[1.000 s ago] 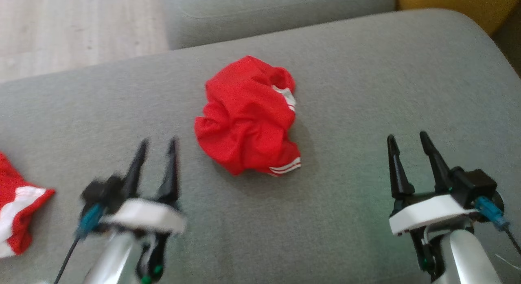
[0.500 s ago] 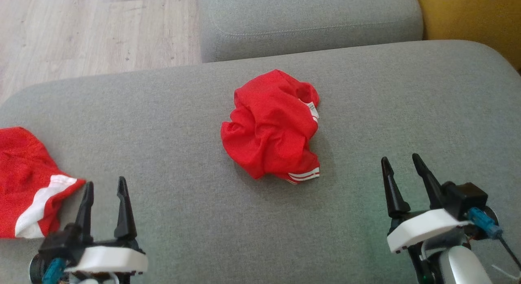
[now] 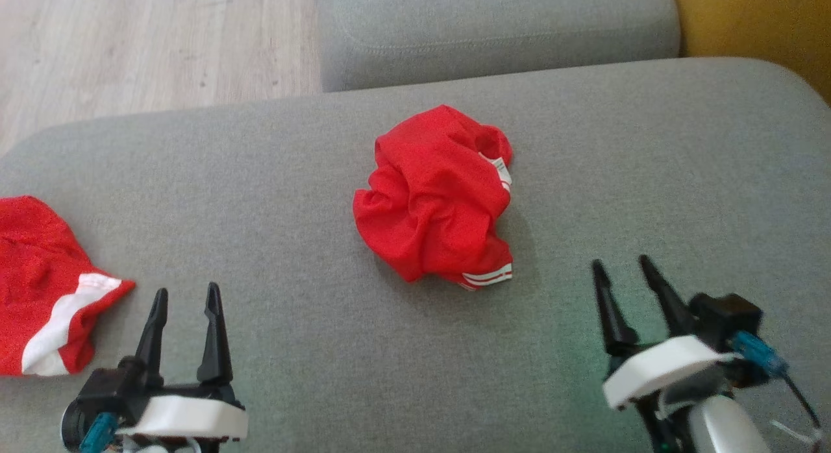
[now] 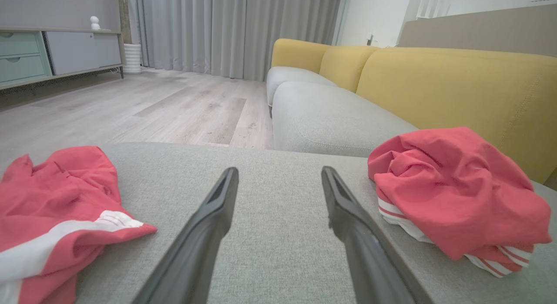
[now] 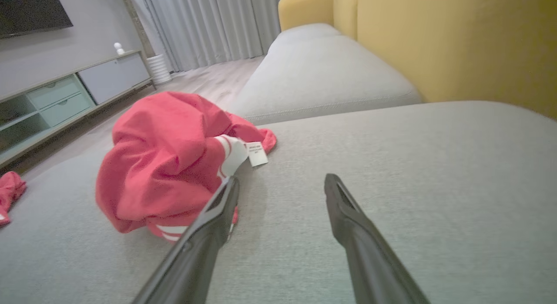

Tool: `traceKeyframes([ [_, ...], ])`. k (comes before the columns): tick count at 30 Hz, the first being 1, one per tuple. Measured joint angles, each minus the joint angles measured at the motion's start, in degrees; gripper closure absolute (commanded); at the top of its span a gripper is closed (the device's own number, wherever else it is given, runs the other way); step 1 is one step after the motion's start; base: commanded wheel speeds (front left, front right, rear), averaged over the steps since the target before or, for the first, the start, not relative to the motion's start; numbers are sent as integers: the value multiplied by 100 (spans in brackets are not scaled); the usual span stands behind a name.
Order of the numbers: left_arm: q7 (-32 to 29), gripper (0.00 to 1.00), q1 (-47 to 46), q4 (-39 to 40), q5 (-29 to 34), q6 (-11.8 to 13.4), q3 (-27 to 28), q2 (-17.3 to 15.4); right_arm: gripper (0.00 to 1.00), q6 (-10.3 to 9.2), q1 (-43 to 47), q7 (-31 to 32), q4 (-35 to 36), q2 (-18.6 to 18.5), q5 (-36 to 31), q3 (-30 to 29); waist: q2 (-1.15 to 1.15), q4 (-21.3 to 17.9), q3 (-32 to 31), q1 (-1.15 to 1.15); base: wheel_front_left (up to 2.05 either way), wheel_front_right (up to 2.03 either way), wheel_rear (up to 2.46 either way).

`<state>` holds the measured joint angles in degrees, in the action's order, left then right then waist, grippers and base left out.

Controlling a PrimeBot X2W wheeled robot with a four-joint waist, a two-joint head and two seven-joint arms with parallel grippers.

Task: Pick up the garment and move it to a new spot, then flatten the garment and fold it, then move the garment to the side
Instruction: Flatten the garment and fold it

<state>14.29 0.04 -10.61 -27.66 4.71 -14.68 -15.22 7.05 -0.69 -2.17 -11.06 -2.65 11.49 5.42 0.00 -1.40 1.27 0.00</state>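
- Head view: the crumpled red garment with white-striped hem (image 3: 432,193) lies bunched in the middle of the grey fabric sofa seat (image 3: 272,174), touched by neither gripper.
- Head view: the left gripper (image 3: 186,289) is at the garment's 7 o'clock, fingers apart and empty. A second ago it stood nearer the garment. It has since drawn off toward 8 o'clock, though the camera also shifted.
- Head view: the right gripper (image 3: 620,263) is at the garment's 4 o'clock, fingers apart and empty, and has edged slightly closer.
- Head view: a second red garment with a broad white band (image 3: 39,278) lies at 9 o'clock, now close to the left gripper.
- Left wrist view: the fingers are spread over bare cushion — the garment (image 4: 452,186) is at 3 o'clock and the banded one (image 4: 56,199) at 9 o'clock.
- Right wrist view: the fingers are spread, and the garment (image 5: 165,164) is at 10 o'clock, just beside the nearer fingertip. Its small white label (image 5: 256,153) shows.
- Judgement: the pick-up has not begun — the right arm looks better placed to grasp.
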Motion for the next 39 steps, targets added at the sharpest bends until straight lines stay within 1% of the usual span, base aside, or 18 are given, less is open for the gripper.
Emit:
traceKeyframes([
  [3,-9,0,-42,20,0,0,-23,8,0,0,-196,302,-24,2,183,305,0,46,124,0,0,0,0],
  [5,-10,0,-140,37,1,0,-45,19,0,0,-539,702,-194,-1,225,487,0,90,226,1,0,0,0],
  [7,-10,0,-268,65,34,-15,-79,29,0,0,-963,953,-464,-3,361,690,0,145,338,1,0,0,0],
  [9,-10,0,-412,85,58,-20,-122,55,0,0,-1376,1144,-865,-3,519,847,0,211,457,1,0,0,0],
  [12,-10,0,-604,94,66,-55,-200,110,0,0,-1841,1261,-1568,-7,581,1002,0,332,638,2,0,0,0],
  [16,-9,0,-823,82,162,-80,-285,154,0,0,-2259,1404,-2588,-18,402,1033,0,528,835,2,0,0,0],
  [18,-9,0,-901,47,176,-120,-320,174,0,0,-2390,1419,-2807,-32,365,1076,0,620,901,1,0,0,0],
  [19,-9,0,-929,36,177,-120,-330,188,6,0,-2476,1396,-2880,-45,388,1113,0,656,925,1,0,0,0],
  [20,-9,0,-942,22,176,-120,-339,198,95,0,-2556,1369,-2949,-58,411,1170,0,683,943,1,0,0,0],
  [21,-9,0,-942,22,176,-120,-339,198,100,0,-2556,1369,-2949,-58,411,1170,0,683,943,1,0,0,0],
  [24,-9,0,-940,-45,176,-122,-344,211,100,0,-2614,1204,-3063,-64,435,1180,0,686,903,2,0,0,0],
  [27,-8,0,-921,-52,175,-122,-332,211,100,0,-2418,992,-2899,-63,531,1018,0,623,796,1,0,0,0],
  [30,-2,0,-893,-52,165,-122,-279,210,100,0,-2198,871,-2342,-63,438,792,0,526,659,1,0,0,0],
  [32,-1,0,-859,-48,163,-120,-219,205,100,0,-2128,876,-1779,-64,331,649,0,451,559,0,0,0,0],
  [35,0,0,-711,-41,141,-119,-187,201,100,0,-2098,1070,-799,-82,265,513,0,329,413,0,0,0,0],
  [36,0,0,-659,-40,141,-119,-186,202,100,0,-2097,1156,-471,-91,263,492,0,293,366,0,0,0,0],
  [37,0,0,-580,-37,141,-119,-187,202,100,0,-2097,1337,146,-120,263,491,0,227,280,0,0,0,0],
  [39,0,0,-547,-36,141,-120,-188,202,100,0,-2115,1517,620,-157,288,584,0,178,219,0,0,0,0],
])
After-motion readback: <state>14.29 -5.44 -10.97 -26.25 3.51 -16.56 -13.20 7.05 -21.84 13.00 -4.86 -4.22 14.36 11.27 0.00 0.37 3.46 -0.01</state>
